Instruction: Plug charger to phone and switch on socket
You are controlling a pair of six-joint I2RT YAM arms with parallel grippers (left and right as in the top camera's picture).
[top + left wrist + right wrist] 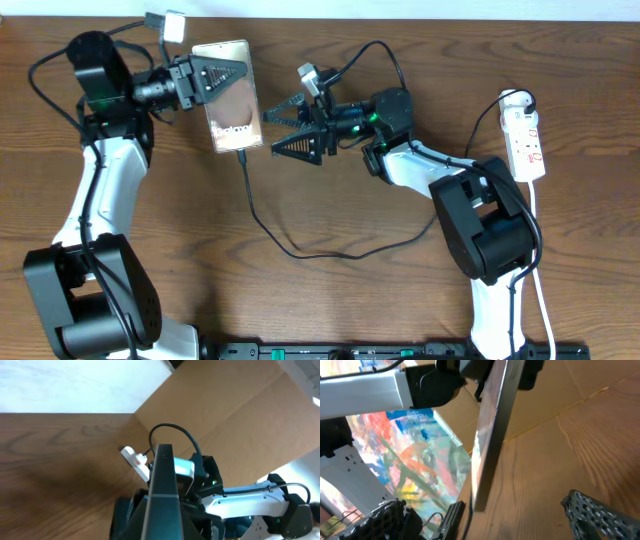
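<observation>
The phone [236, 110] is held off the table near the back left, with my left gripper [222, 75] shut on its upper part. In the left wrist view the phone [163, 480] shows edge-on between the jaws of that gripper [160, 527]. The charger [270, 228], a thin black cable, runs from the phone's lower end across the table. Its plug tip [452, 518] sits at the phone's [490, 435] lower end; I cannot tell how deep. My right gripper [290, 127] stands open just right of the phone, touching nothing. The socket [526, 138] lies at the far right.
The socket's white cord [540, 260] runs down the right side past the right arm's base [490, 235]. A white block [172, 24] is mounted on my left gripper. In the left wrist view the white block on my right gripper [136, 458] lies beyond the phone, with brown cardboard [235, 415] behind it.
</observation>
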